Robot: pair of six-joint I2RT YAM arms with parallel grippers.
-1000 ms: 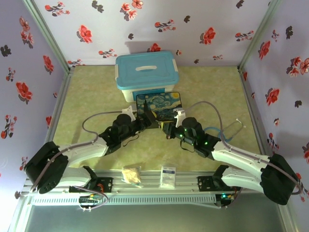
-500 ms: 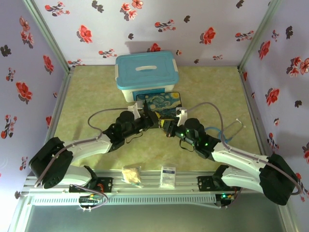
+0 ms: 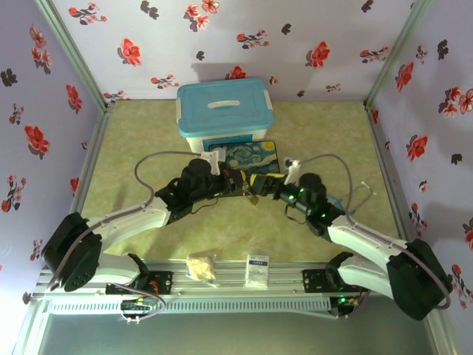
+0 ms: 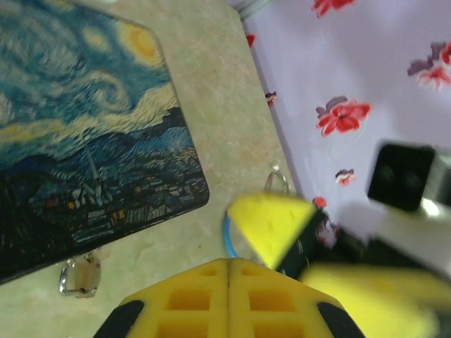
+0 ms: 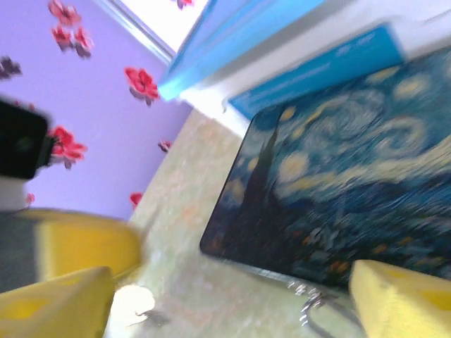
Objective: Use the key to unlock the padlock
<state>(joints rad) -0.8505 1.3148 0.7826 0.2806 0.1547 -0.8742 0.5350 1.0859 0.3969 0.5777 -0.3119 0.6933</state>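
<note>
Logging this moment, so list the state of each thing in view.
Left gripper: jaws shut, nothing visible between them.
Right gripper: jaws open.
Tin: lying flat on the table.
Padlock: lying on the table beside the tin; shackle too blurred to judge.
Storage box: lid on.

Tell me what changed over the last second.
The left gripper slid right, toward the middle of the table, and shut its jaws. The right gripper opened its jaws and backed off slightly to the right. The painted tin and the blue-lidded box stayed put.
</note>
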